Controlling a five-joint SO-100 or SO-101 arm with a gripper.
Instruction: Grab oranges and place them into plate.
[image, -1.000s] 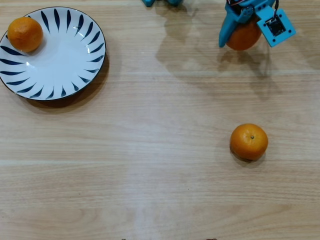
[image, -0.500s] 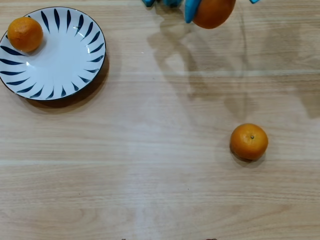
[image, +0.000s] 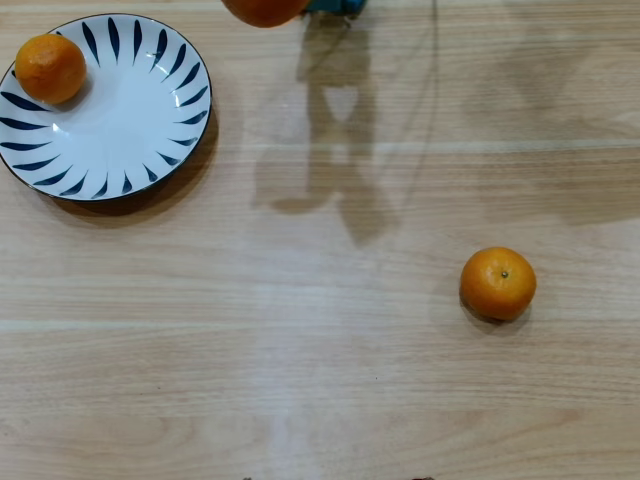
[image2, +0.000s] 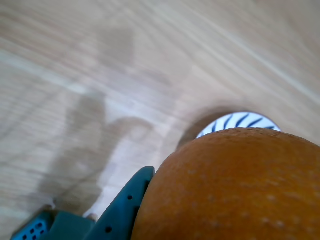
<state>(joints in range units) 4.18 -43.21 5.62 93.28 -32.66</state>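
Carried round orange fruit: shifted left along top edge, now near blue-striped white plate. Teal gripper: I read it clamped on fruit. I keep height, centre over bare plate, release gently.

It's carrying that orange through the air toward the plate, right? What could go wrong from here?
Two things, I'd guess. The carried orange fills the lower right of the wrist view, with only one teal finger visible beside it; a loose grip could drop it onto the table. Also, an orange already sits at the plate's far-left rim, so a release there might knock it off.
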